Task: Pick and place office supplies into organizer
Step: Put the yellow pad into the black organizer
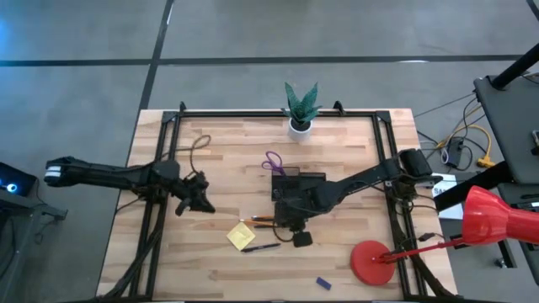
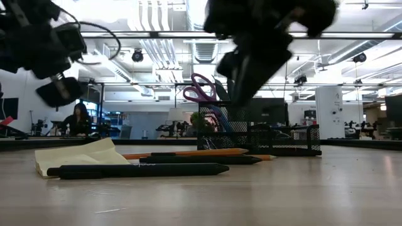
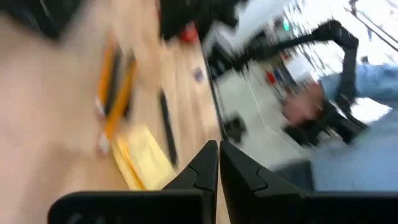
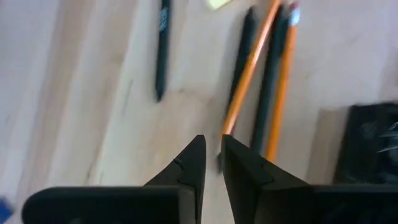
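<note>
Organizer (image 1: 299, 183), black, is sitting mid-table with the purple scissors (image 1: 272, 162) already standing in it, just in front of the potted plant (image 1: 301, 108). We are noting the loose supplies lying close before it: orange and black pens (image 1: 263, 220) bunched side by side, a yellow sticky-note pad (image 1: 240, 236) beside them, one black pen (image 1: 262, 247) apart, and a small blue eraser (image 1: 322, 283) well off near the red lamp (image 1: 376, 263).

Right gripper (image 4: 211, 155) is hanging low over the bunched pens, fingers nearly together, a thin gap showing and nothing held between them. Left gripper (image 3: 218, 160) is moving over the table's left part, fingers pressed shut, empty.

Risk, as we are judging it: the pens are lying so tightly that narrow fingers coming down may nudge two at once or roll one away; the wrist view is blurred, so we are unsure whether the tips are already touching wood.
</note>
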Robot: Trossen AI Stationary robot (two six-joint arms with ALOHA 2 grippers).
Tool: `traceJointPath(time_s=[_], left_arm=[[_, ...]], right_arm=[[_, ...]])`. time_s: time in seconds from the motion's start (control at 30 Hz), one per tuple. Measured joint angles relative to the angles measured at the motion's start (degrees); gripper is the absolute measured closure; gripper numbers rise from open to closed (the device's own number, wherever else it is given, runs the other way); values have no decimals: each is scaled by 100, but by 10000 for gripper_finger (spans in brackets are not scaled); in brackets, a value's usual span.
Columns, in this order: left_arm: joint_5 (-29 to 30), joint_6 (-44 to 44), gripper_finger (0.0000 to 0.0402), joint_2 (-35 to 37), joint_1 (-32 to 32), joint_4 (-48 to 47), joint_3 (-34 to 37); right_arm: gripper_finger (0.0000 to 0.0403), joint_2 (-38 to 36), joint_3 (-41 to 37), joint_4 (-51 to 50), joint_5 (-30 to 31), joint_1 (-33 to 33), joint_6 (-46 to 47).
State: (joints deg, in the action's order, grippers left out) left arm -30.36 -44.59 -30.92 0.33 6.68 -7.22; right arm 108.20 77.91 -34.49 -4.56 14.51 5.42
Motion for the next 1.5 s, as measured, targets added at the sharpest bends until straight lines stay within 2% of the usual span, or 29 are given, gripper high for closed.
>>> traceJointPath(time_s=[0.1,0.27,0.6,0.77,0.87,1.0,1.17,1.5], left_arm=[[-324,-308,401,-309,-35,-37,13],[16,-310,399,-886,-141,-43,-46],[79,-310,294,-1727,-458,306,-155],[99,-315,279,-2128,-686,768,-184],[419,-311,279,-2389,-898,788,-275],[1226,-279,279,-2753,-1300,776,-559],[2071,-207,279,-3387,-1715,475,-1064],[2214,-302,278,-4674,-1927,299,-1753]], right_arm=[[351,155,140,54,27,-90,50],[326,366,545,36,160,2,237],[239,921,1508,-100,1128,480,188],[215,1511,2241,-232,1436,624,-78],[207,1824,2763,-877,1968,692,178],[204,2061,3312,-2075,2495,716,1099],[204,2076,3378,-2371,2686,880,1450],[204,1974,3147,-2517,3172,1483,2345]])
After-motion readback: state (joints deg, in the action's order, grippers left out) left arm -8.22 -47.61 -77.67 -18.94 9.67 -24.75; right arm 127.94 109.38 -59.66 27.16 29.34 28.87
